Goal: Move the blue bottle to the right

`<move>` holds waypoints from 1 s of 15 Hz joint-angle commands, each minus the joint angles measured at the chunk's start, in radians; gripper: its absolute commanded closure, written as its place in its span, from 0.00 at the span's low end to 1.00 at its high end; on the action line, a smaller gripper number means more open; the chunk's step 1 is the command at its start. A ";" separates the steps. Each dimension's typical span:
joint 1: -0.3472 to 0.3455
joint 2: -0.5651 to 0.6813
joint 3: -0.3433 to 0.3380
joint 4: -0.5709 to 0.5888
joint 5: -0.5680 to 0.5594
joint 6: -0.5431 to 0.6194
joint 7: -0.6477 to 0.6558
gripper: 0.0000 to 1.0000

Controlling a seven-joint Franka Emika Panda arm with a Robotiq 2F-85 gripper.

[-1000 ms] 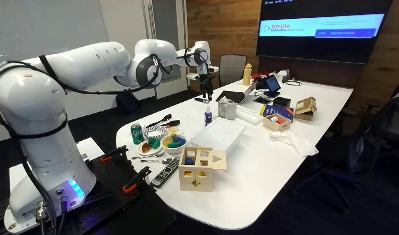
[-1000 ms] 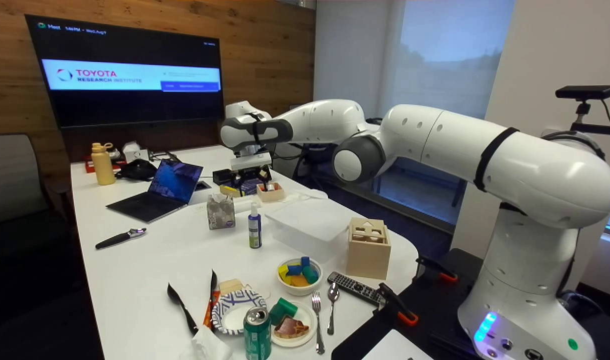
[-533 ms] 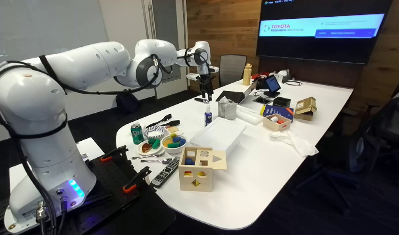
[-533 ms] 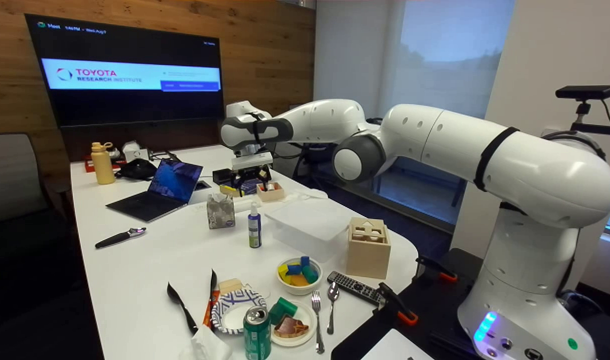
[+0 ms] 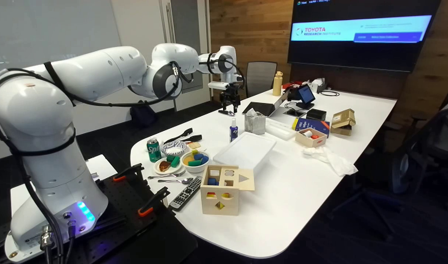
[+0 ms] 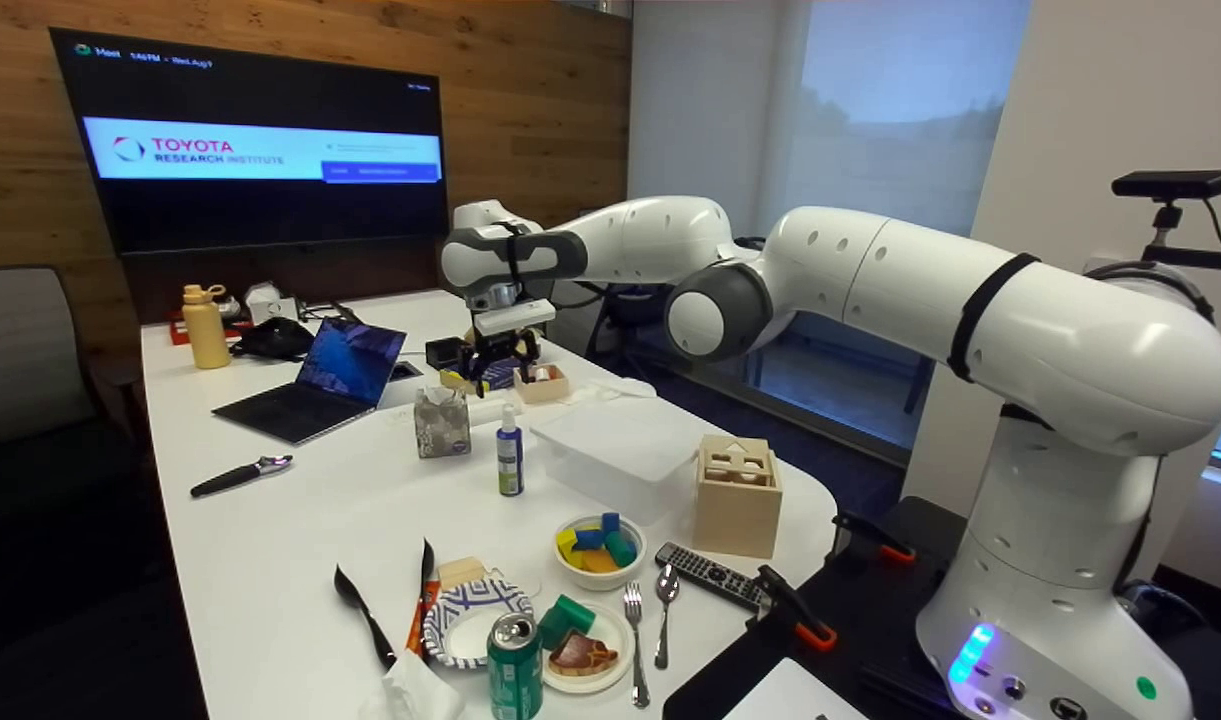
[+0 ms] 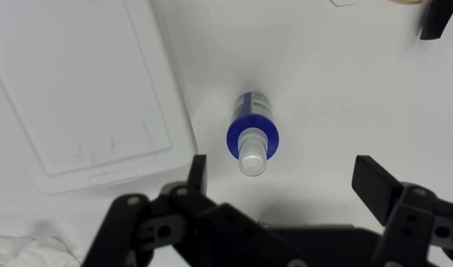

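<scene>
The blue bottle (image 5: pixel 233 134) stands upright on the white table in both exterior views (image 6: pixel 511 468), with a clear cap over its top. In the wrist view the blue bottle (image 7: pixel 253 120) is seen from above, cap toward the gripper. My gripper (image 5: pixel 229 109) hangs in the air above and beyond the bottle, pointing down; it also shows in an exterior view (image 6: pixel 505 383). In the wrist view the gripper (image 7: pixel 280 172) has its fingers wide apart with nothing between them. The bottle lies just ahead of the gap, nearer the left finger, and is not touched.
A white lidded plastic box (image 7: pixel 92 85) stands close beside the bottle, on the left in the wrist view. A tissue box (image 6: pixel 442 425) stands near the bottle. A wooden shape box (image 5: pixel 220 203), a bowl of blocks (image 6: pixel 598 570) and a laptop (image 6: pixel 320 390) are on the table.
My gripper has turned about its vertical axis and shifted slightly, mostly in the last half second. The blue bottle and the other things on the table have not moved.
</scene>
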 commanded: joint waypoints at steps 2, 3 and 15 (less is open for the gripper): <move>-0.004 -0.020 0.011 -0.018 0.014 -0.027 -0.021 0.00; -0.005 -0.019 0.013 -0.019 0.016 -0.024 -0.017 0.00; -0.007 -0.012 0.013 -0.019 0.012 -0.003 -0.037 0.00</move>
